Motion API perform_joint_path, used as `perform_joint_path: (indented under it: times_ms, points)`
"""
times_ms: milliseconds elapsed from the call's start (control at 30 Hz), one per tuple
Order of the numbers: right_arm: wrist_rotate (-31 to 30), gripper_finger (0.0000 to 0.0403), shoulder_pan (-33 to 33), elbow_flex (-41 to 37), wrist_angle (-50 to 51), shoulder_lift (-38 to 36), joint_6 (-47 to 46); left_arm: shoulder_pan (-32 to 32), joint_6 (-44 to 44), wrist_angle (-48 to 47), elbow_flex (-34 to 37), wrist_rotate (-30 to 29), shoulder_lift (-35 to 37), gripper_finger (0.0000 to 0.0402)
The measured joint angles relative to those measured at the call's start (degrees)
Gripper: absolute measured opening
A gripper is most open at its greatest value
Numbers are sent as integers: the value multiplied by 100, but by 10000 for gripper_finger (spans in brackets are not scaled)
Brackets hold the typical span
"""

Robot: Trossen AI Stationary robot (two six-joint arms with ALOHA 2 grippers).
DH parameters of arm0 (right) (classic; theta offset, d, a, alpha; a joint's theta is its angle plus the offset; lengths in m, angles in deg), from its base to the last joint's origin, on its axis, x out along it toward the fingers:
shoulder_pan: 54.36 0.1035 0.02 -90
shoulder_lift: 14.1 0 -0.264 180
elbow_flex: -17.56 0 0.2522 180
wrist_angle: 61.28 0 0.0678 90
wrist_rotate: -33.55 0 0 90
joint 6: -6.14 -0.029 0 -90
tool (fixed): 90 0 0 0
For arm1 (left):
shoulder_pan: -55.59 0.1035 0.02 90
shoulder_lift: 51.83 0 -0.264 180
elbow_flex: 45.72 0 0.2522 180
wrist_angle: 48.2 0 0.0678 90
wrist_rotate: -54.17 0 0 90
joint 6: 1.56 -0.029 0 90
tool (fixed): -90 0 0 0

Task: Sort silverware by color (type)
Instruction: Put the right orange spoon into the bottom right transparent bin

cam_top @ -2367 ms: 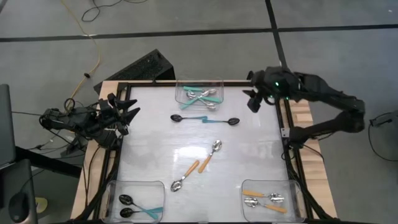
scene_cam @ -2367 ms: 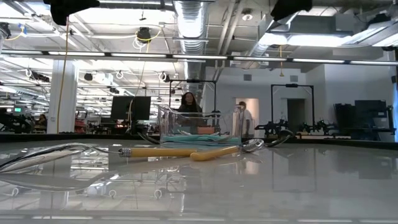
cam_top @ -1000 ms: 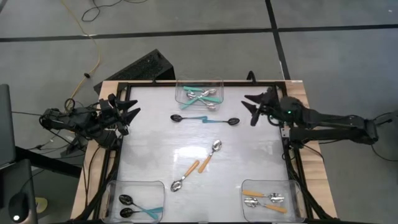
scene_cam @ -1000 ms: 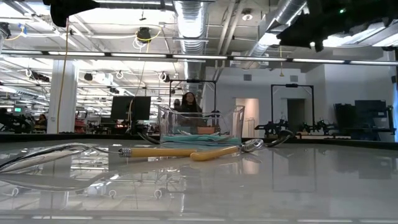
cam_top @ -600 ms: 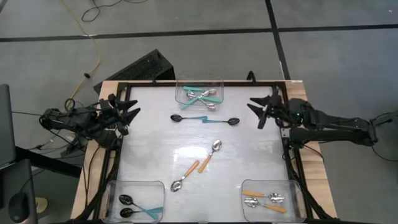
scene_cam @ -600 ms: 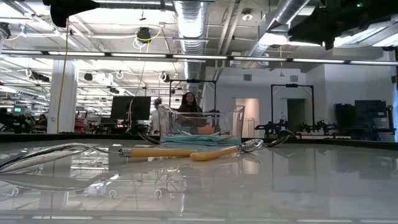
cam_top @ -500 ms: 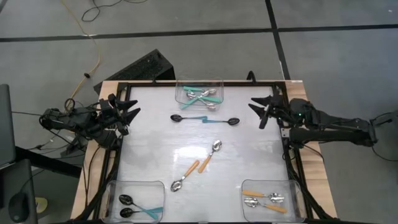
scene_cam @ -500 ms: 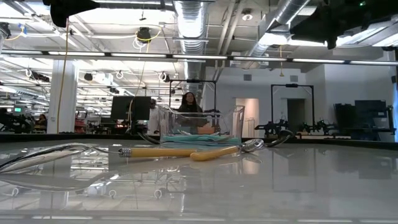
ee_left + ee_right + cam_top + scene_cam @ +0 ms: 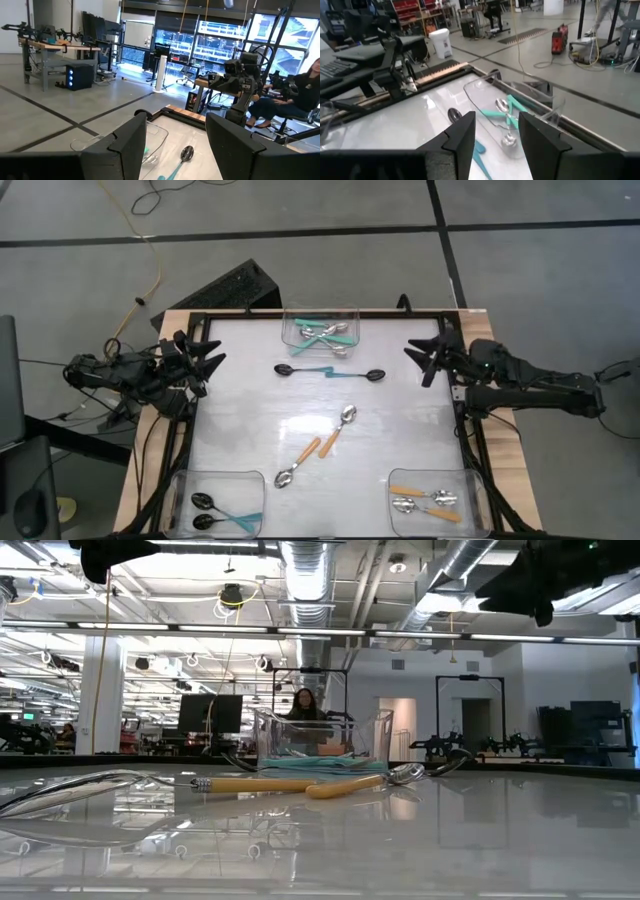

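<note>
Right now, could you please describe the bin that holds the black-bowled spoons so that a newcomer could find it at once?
Start from the white table in the high view and go to the near corner on the left arm's side. The clear plastic bin there holds two black-bowled spoons with teal handles. The other near-corner bin holds orange-handled spoons, and the far-edge bin holds silver-bowled teal ones.

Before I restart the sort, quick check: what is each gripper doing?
Left gripper: open, empty, at the table's left edge.
Right gripper: open, empty, at the table's right edge.
</note>
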Motion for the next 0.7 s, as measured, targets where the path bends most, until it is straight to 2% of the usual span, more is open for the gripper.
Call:
perform_joint_path:
  times_ms: [367,700]
  points:
    - [-2,175,54,-17,-569,-171,650,-1,4,-7,0,2,0,190]
    - [-2,175,474,-26,-413,-192,652,-1,148,-182,0,4,0,190]
